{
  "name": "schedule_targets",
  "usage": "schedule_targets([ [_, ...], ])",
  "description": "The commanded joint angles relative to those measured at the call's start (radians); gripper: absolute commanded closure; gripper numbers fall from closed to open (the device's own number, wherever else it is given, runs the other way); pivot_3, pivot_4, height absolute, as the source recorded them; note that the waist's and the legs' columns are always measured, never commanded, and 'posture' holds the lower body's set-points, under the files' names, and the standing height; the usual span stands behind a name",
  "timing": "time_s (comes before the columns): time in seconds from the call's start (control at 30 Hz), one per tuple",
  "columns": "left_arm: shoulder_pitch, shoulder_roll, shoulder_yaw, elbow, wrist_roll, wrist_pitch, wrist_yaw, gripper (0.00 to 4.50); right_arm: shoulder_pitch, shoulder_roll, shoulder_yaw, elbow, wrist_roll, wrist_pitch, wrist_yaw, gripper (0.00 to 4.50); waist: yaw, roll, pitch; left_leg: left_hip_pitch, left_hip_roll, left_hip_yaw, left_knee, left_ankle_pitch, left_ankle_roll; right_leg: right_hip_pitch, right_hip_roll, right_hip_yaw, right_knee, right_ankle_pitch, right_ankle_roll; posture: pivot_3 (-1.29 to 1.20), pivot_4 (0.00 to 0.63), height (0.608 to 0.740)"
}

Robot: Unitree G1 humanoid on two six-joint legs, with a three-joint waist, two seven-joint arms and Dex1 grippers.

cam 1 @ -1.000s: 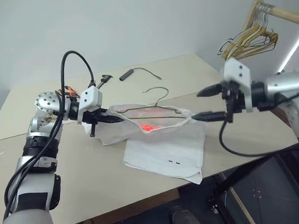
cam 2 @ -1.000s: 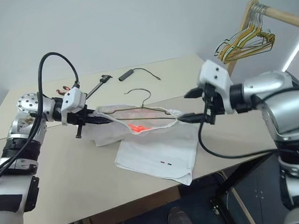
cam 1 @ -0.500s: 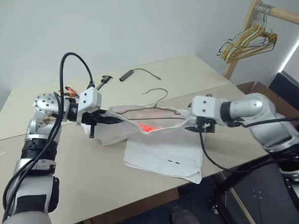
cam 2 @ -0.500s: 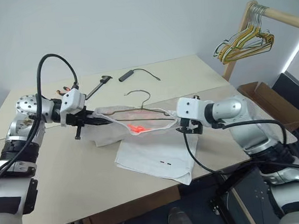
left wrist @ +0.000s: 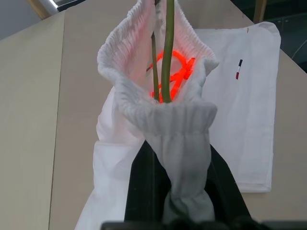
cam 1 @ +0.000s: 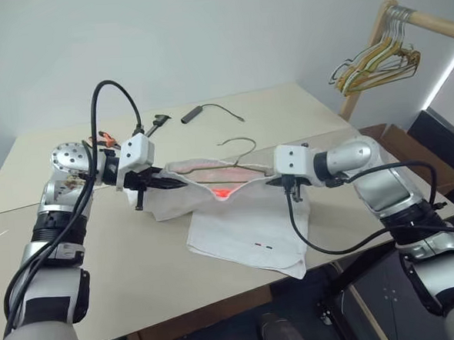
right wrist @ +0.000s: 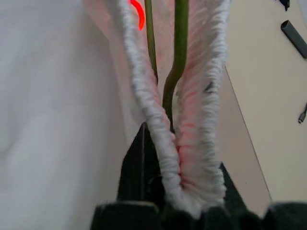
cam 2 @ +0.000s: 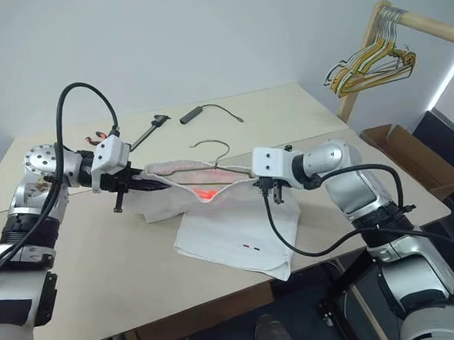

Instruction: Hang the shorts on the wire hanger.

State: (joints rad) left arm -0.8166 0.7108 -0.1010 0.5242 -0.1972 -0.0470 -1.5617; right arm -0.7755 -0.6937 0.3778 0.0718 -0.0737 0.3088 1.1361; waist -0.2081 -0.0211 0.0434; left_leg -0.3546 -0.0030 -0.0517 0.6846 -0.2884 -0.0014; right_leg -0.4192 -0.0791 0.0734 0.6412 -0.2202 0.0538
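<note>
A pale beige tabletop [cam 1: 231,108] fills the middle of a plain room, a seam running across it from side to side. Behind it stands a bare, evenly lit pale grey wall [cam 1: 203,33]. At the far right, a slanted wooden rail [cam 1: 426,21] carries a bunch of yellow and pale wire hangers [cam 1: 378,59]. Beside it a thin strip of bright light [cam 1: 445,76] glows, with an open cardboard box [cam 2: 399,155] on the dark floor below
</note>
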Motion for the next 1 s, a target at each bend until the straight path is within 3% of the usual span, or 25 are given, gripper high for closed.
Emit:
schedule_targets([
  [0.03,-0.004,0.009,0.029,-0.032,-0.023,-0.025,0.004,4.5,-0.027,-0.007,-0.025,-0.009,0.016,-0.021,0.035,4.46,0.001,0.0,0.0,0.0,0.0,0.0,0.0,0.0,0.0,0.0,0.0,0.0,0.0,0.0,0.0,-0.13,0.0,0.74],
  [0.13,-0.005,0.01,0.022,-0.032,-0.027,-0.024,-0.015,4.5,-0.03,-0.008,-0.029,-0.006,0.023,-0.01,0.06,4.46,0.001,0.0,0.0,0.0,0.0,0.0,0.0,0.0,0.0,0.0,0.0,0.0,0.0,0.0,0.0,-0.13,0.0,0.74],
  [0.63,-0.025,0.026,0.034,-0.039,-0.057,-0.009,-0.043,0.07,0.024,-0.109,-0.093,-0.134,0.166,0.275,0.17,4.5,0.001,0.0,0.0,0.0,0.0,0.0,0.0,0.0,0.0,0.0,0.0,0.0,0.0,0.0,0.0,-0.15,0.0,0.74],
  [0.87,-0.097,-0.007,0.134,-0.019,-0.077,-0.052,0.144,0.07,0.16,-0.151,-0.24,-0.253,0.259,0.572,0.052,4.5,0.006,0.0,0.0,-0.001,0.0,-0.001,0.0,0.0,0.0,0.0,-0.001,-0.001,0.0,0.0,0.0,-0.17,0.0,0.74],
  [1.0,-0.097,-0.028,0.216,-0.133,-0.208,0.087,0.192,0.07,0.324,-0.177,-0.368,-0.381,0.321,0.743,-0.042,4.5,0.01,0.0,0.0,-0.001,0.0,-0.002,0.001,0.0,0.0,0.0,-0.001,-0.001,-0.001,0.0,0.0,-0.2,0.0,0.74],
])
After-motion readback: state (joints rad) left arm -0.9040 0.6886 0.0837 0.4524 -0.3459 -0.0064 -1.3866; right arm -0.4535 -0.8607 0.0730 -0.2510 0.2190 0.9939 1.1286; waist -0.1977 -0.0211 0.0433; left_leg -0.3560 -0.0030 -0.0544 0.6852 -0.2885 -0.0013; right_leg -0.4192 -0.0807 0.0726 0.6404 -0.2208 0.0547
